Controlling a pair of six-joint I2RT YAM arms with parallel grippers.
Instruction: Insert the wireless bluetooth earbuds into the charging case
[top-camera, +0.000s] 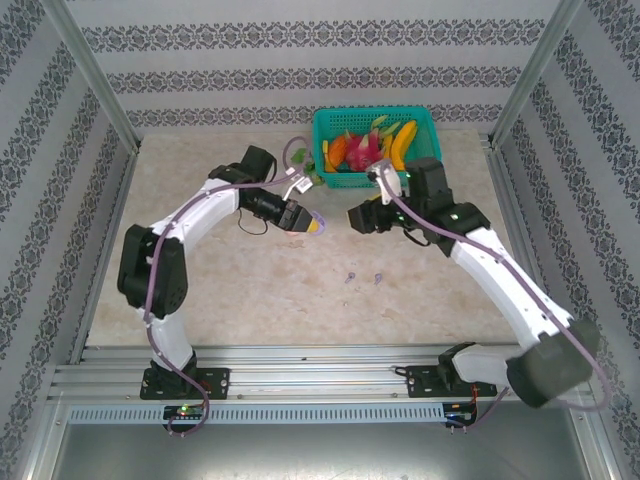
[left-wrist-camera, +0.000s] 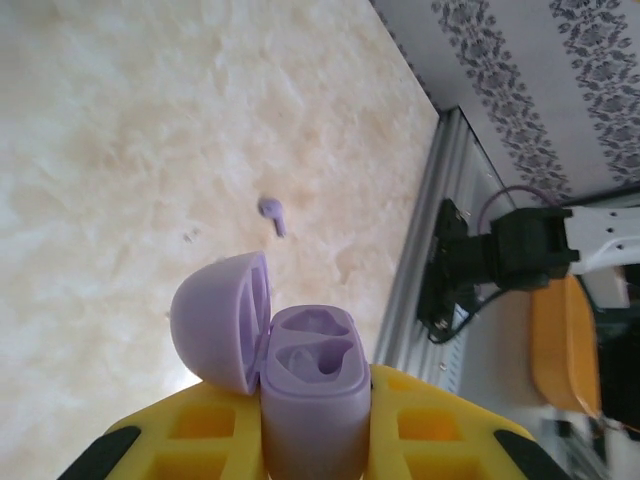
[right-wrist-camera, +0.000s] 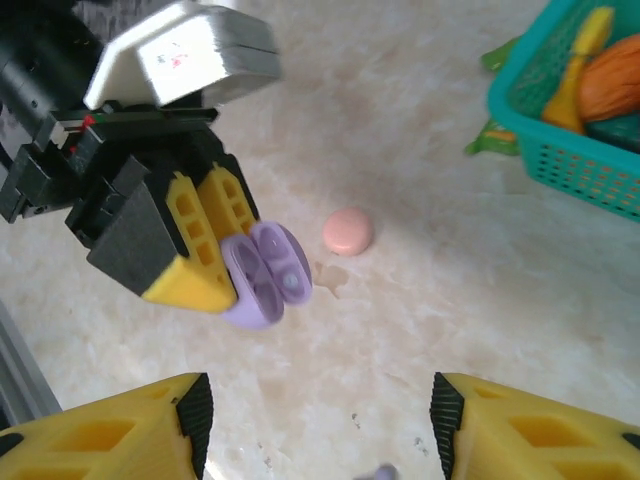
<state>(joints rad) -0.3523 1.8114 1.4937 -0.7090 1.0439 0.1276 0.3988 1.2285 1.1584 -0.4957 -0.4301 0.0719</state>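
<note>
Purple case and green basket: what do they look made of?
Purple case: probably moulded plastic with a matte to satin finish. The shell is smooth and rounded, with a soft sheen and no sharp glints. Green basket: probably thin plastic. It is an even teal colour, with fine lattice walls under a solid rim.

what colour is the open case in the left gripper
The case is pale purple; best in the left wrist view.

A robot lab booth: aluminium frame (top-camera: 97, 80), wallpapered panels (top-camera: 300, 60), marble-look tabletop (top-camera: 300, 300)
</note>
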